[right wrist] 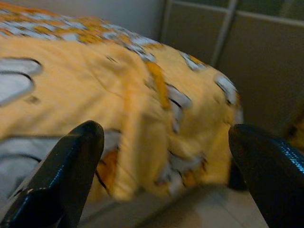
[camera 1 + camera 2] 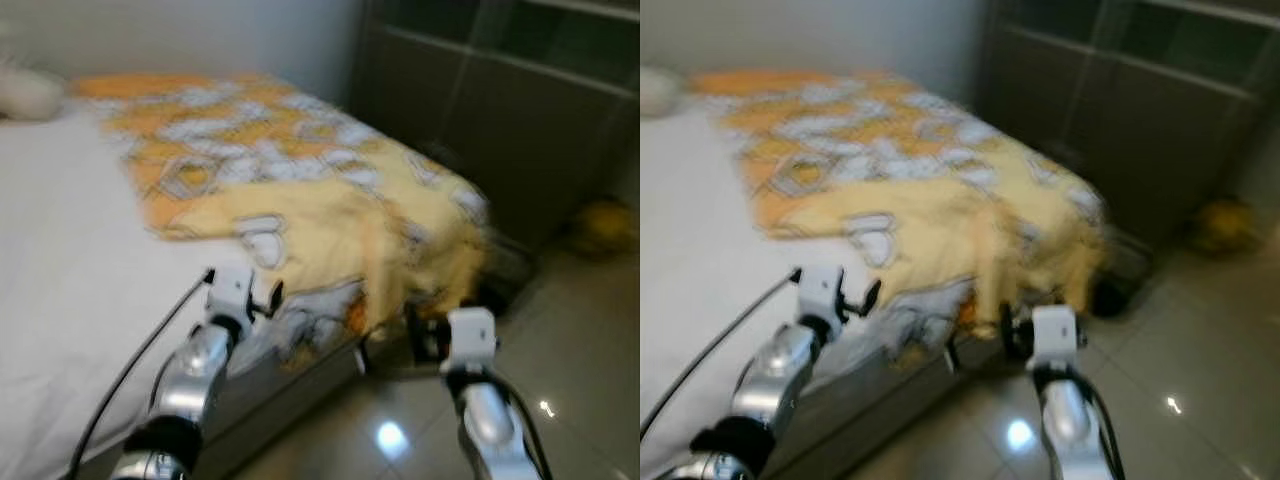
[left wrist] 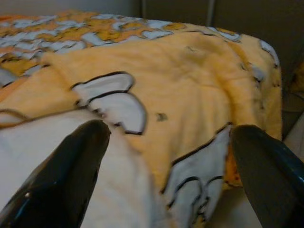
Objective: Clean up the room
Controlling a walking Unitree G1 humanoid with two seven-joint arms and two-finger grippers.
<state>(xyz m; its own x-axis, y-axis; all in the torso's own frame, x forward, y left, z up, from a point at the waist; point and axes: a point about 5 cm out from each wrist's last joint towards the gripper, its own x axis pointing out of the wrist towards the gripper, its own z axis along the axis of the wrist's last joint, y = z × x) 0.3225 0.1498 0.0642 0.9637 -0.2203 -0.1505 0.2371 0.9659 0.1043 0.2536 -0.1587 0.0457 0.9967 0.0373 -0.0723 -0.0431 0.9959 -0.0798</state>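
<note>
A yellow patterned blanket [image 2: 300, 190] lay rumpled across the foot of the bed [image 2: 60, 260], its corner spilling over the edge toward the tiled floor [image 2: 560, 340]. The left claw [image 3: 161, 171] and the right claw [image 1: 166, 166] both hovered at that edge, fingers spread wide and empty. Straightening it well probably meant gripping the two hanging corners evenly, then pulling flat together.
</note>
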